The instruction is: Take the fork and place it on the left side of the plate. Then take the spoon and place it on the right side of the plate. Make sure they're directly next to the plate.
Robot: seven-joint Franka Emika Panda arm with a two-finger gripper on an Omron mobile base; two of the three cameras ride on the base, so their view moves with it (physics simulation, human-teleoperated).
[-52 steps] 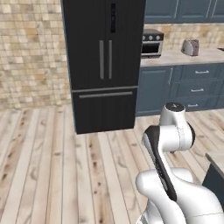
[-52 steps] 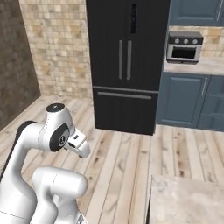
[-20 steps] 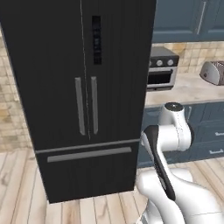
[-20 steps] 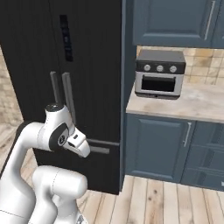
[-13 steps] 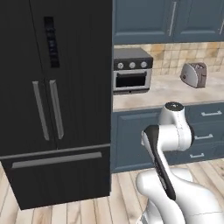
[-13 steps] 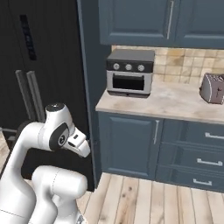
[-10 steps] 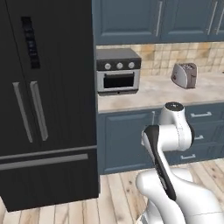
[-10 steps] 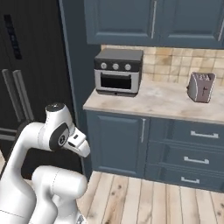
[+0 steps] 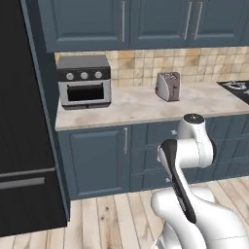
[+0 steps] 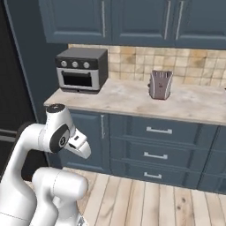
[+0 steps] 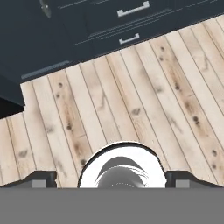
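Observation:
The fork, the spoon and the plate are out of view. My arm is folded over the base, its white elbow [image 9: 194, 141] in front of the blue cabinets, and the hand [image 10: 79, 145] points down at the floor. In the hand view my gripper [image 11: 113, 180] is open: its two dark fingertips [image 11: 41, 178] stand far apart with nothing between them, above the pale wooden floor [image 11: 131, 96].
A beige stone counter [image 9: 136, 104] on dark blue cabinets runs ahead, carrying a toaster oven [image 9: 83, 80] and a toaster [image 9: 168, 86]. A black fridge [image 9: 24, 146] stands at the left and a stove corner [image 9: 236, 85] at the far right. Drawer fronts [image 10: 154, 145] face the floor.
The whole picture has shifted, so the base has moved: the fridge slid off to the left and the counter with toaster oven and toaster moved left too. The arm's pose is unchanged.

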